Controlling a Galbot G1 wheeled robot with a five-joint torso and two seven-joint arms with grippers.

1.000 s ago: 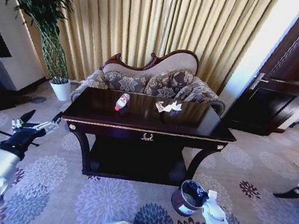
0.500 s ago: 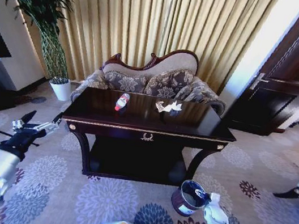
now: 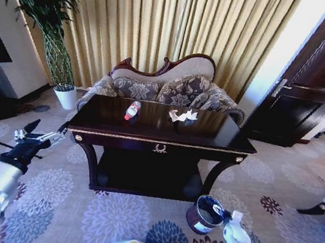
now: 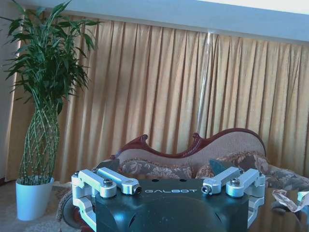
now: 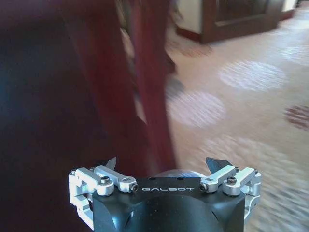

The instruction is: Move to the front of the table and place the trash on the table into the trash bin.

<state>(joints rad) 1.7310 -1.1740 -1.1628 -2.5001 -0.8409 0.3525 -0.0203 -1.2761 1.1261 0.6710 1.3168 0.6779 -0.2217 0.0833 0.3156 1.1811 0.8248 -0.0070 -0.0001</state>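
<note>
Right arm has edged aside; right gripper [image 5: 161, 166], spread wide, hangs over the bin [image 3: 204, 213] beside the table [image 3: 160, 135], ready for trash; left gripper [image 3: 40, 134], also wide, waits off the table's left end.

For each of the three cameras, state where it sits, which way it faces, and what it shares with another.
Head: high, looking down at the table, bottle, paper wad and trash bin; both arms show.
Left wrist: behind the open left gripper, facing sofa, curtains and plant, all shared with head.
Right wrist: behind the open right gripper, facing a table leg and carpet.
</note>
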